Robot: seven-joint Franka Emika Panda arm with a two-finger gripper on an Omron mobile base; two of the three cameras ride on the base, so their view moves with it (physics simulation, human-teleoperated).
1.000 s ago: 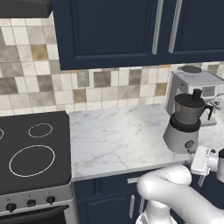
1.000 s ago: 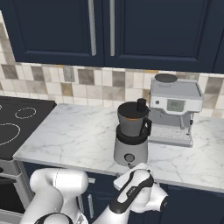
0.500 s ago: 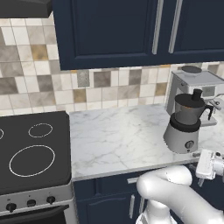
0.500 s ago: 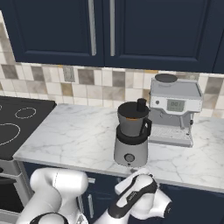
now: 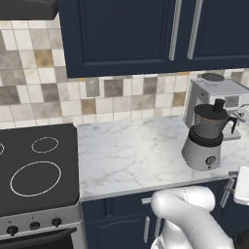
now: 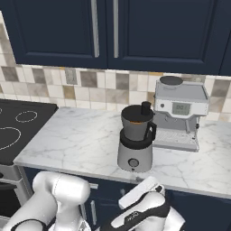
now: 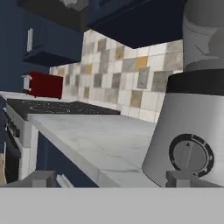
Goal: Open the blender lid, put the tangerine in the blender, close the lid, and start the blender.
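The blender (image 5: 205,141) (image 6: 134,144) stands near the counter's front edge. Its black blender lid (image 5: 219,105) (image 6: 145,108) sits on the jar's mouth. An orange patch, the tangerine (image 6: 133,121), shows through the smoky jar just under the lid. My gripper (image 7: 113,179) is open, its fingertips (image 7: 183,178) far apart with nothing between them. It hangs low in front of the counter edge, facing the silver base. The round knob (image 7: 190,155) (image 6: 132,163) sits just above the right fingertip, apart from it.
A boxy silver coffee machine (image 5: 214,90) (image 6: 179,113) stands behind the blender on its right. The black stove (image 5: 34,170) (image 6: 16,128) is at the left. Blue cabinet doors with a handle (image 5: 146,229) lie under the counter edge. A red box (image 7: 43,85) sits far off.
The jaws have spread a little wider. My hand has slid right and slightly down in the left base view. The blender and its lid have not moved.
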